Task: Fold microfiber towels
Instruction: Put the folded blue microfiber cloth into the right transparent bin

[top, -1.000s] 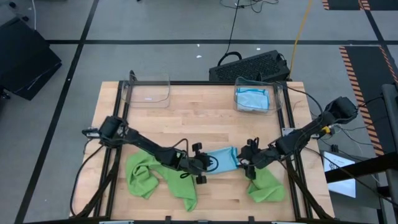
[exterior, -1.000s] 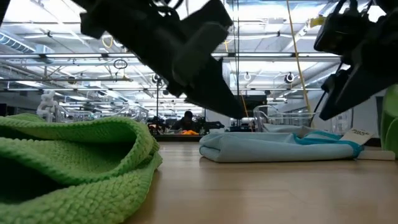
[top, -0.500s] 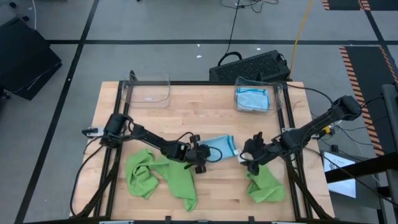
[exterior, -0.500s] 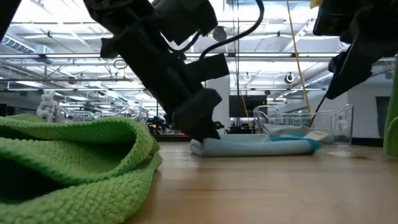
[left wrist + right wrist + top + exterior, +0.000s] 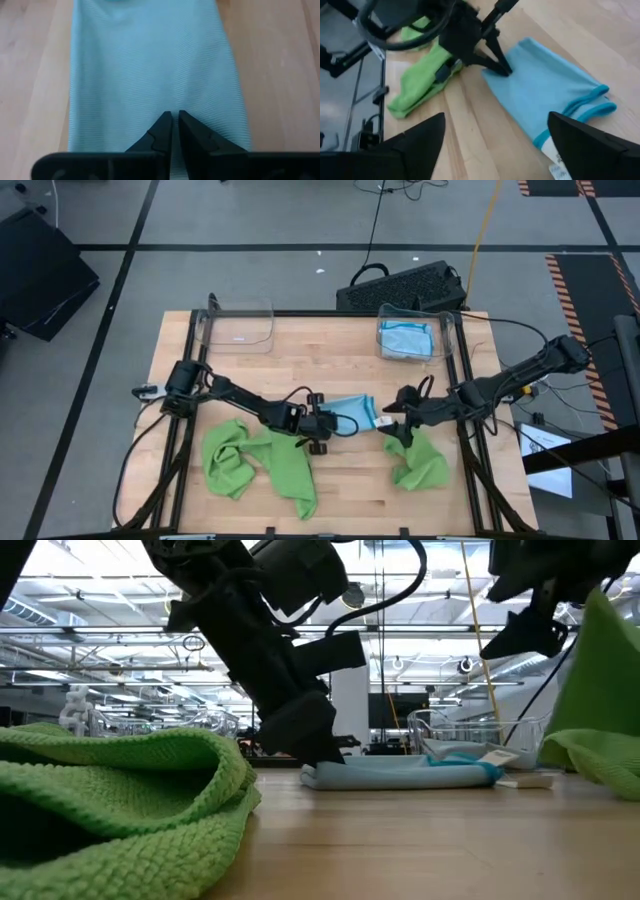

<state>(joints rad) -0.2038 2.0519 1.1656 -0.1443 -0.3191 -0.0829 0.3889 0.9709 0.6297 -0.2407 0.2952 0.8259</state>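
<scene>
A: Towels first. Big green towel (image 5: 260, 465) bunched near-left, part hidden under the left arm. Folded blue towel (image 5: 352, 414) mid-table.

B: Left gripper (image 5: 172, 131)?

A: Fingers pressed together, tips down on the blue towel's left end. Whether any cloth is nipped, can't tell.

B: Right gripper (image 5: 402, 418)?

A: Spread wide, empty, just right of the blue towel. It has backed off and risen; the smaller green towel (image 5: 420, 466) sits near-right.

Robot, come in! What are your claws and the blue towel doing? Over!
Left claw shut, pressing on folded blue towel flat on table. Right claw open, just past towel's other end. Nothing blocking.
</scene>
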